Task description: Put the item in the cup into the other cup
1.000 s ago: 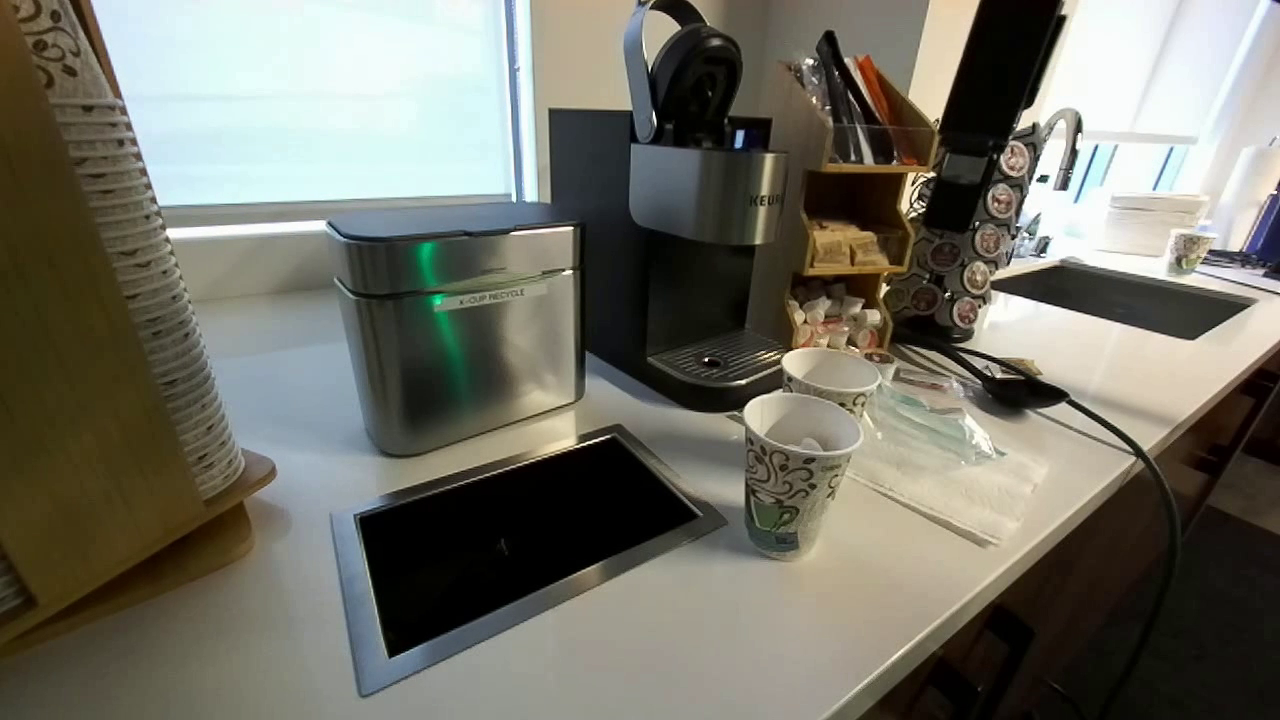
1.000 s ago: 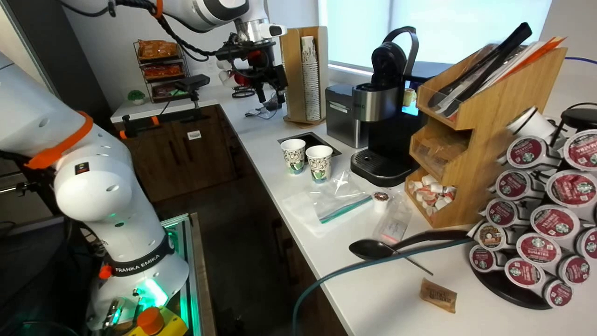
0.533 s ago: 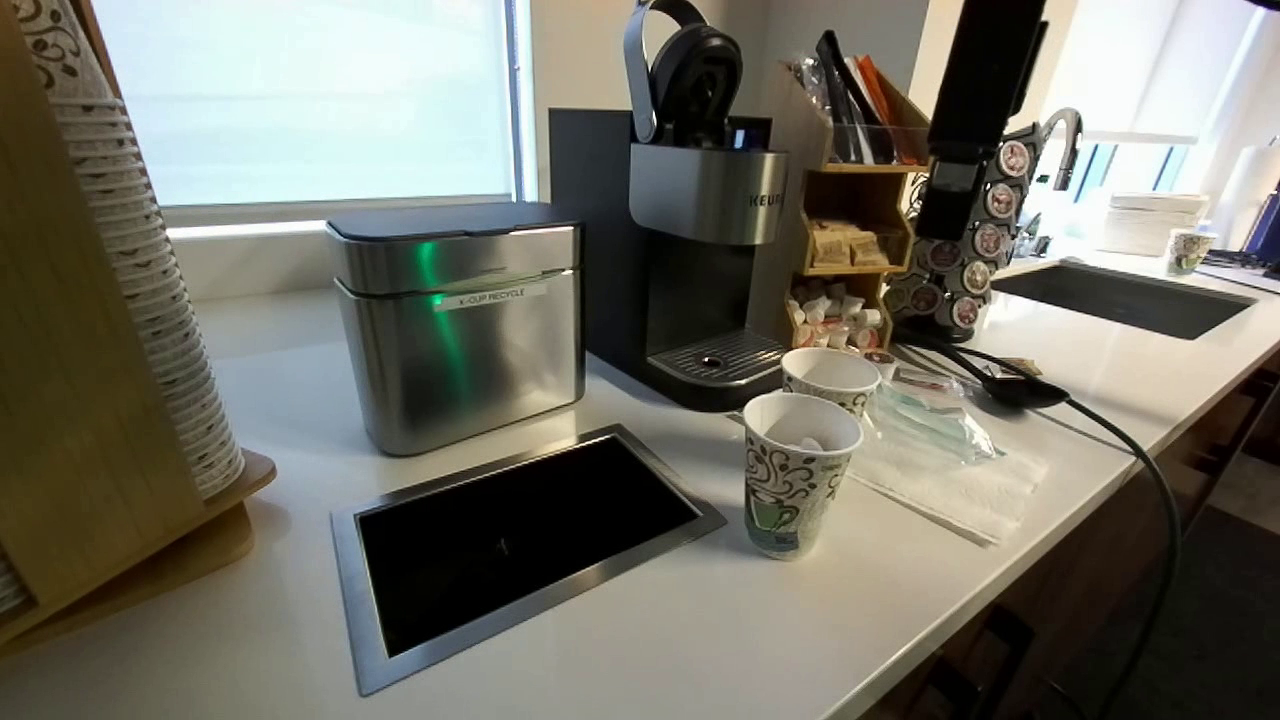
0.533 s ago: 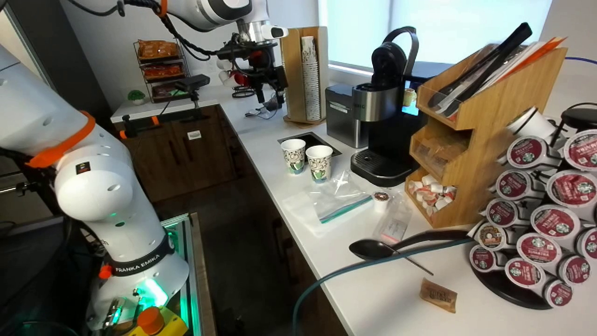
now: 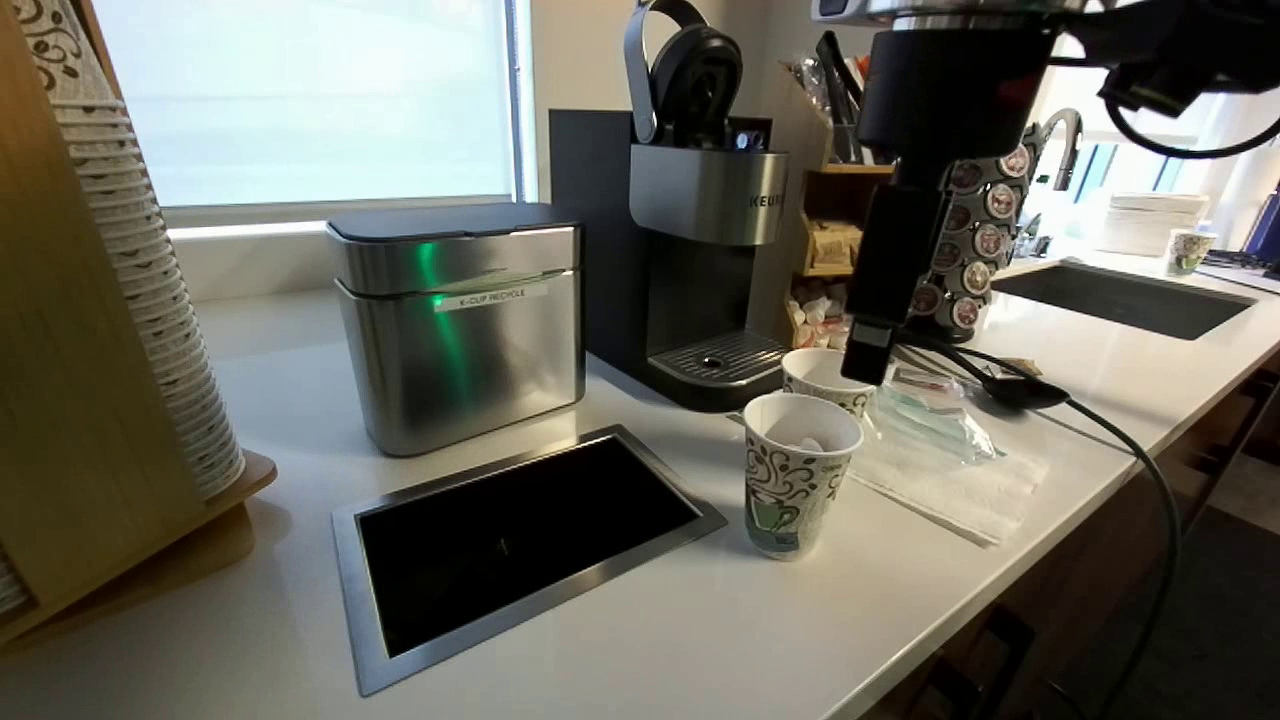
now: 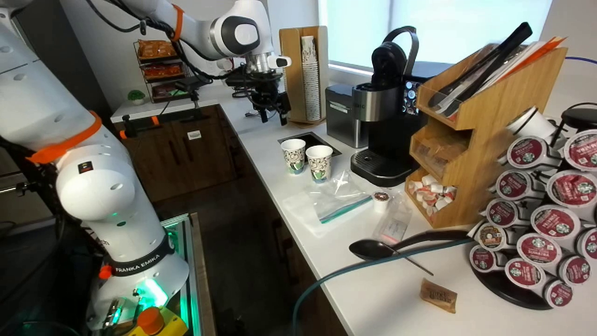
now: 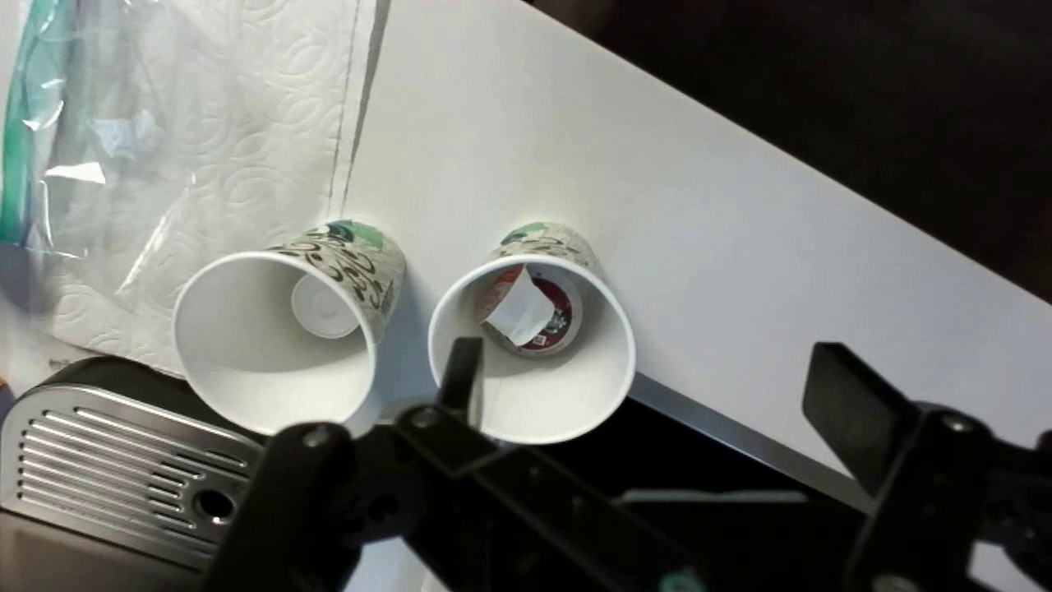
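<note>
Far left in the wrist view, zip bag (image 7: 99, 131) near the receiving cup (image 7: 246, 353); could get dragged if that cup slides. Drip tray (image 7: 123, 473) just below: likely bump spot for a shoved cup. Receiving cup upright; pale disc (image 7: 326, 307) inside, can't tell if base or object. Loaded cup (image 7: 567, 390) just beside it, so one nudge may topple both. Task item is in the loaded cup: white piece (image 7: 522, 311) partly over a red-lidded pod (image 7: 564, 321), unclear which is meant, so a pinch could lift the wrong one. Gripper (image 7: 649, 370) hangs above, fingers spread wide, holding nothing; the finger on the view's left overlaps the rim there, so an off-centre descent could crush the paper wall. Rightward, metal-framed hole (image 7: 723, 427): slipped item may drop in. Last, counter edge (image 7: 777, 156): bad release that way likely means losing it.
</note>
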`<state>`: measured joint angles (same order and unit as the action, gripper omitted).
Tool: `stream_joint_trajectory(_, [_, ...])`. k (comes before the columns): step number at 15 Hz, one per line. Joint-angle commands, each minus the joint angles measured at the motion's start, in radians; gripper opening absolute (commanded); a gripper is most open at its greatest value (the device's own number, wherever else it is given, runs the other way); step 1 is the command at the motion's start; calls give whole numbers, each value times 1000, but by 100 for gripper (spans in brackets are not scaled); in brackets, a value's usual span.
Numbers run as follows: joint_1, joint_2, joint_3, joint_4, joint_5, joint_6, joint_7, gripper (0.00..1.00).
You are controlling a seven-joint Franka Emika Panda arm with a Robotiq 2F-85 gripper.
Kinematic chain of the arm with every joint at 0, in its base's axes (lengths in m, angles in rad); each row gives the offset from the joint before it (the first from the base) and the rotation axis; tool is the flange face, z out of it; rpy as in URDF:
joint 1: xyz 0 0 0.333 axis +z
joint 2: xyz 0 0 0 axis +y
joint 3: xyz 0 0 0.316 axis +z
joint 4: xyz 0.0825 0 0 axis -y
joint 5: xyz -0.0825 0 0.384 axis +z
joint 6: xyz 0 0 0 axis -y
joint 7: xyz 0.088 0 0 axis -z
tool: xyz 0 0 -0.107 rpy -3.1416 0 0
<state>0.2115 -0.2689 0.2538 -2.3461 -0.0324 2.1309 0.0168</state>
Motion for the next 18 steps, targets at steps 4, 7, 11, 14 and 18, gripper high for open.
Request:
stream_joint_trajectory(4, [7, 30, -18, -5, 11, 57, -30, 100])
stream_joint_trajectory(7, [1, 84, -33, -32, -10, 124, -92, 100])
stream_joint_trajectory(11, [5, 176, -40, -31, -23, 184, -159, 100])
stream_joint_trajectory(14, [19, 223, -26, -34, -25, 217, -179, 100])
stream_joint_trajectory(18, [33, 248, -2, -24, -89, 215, -176, 100])
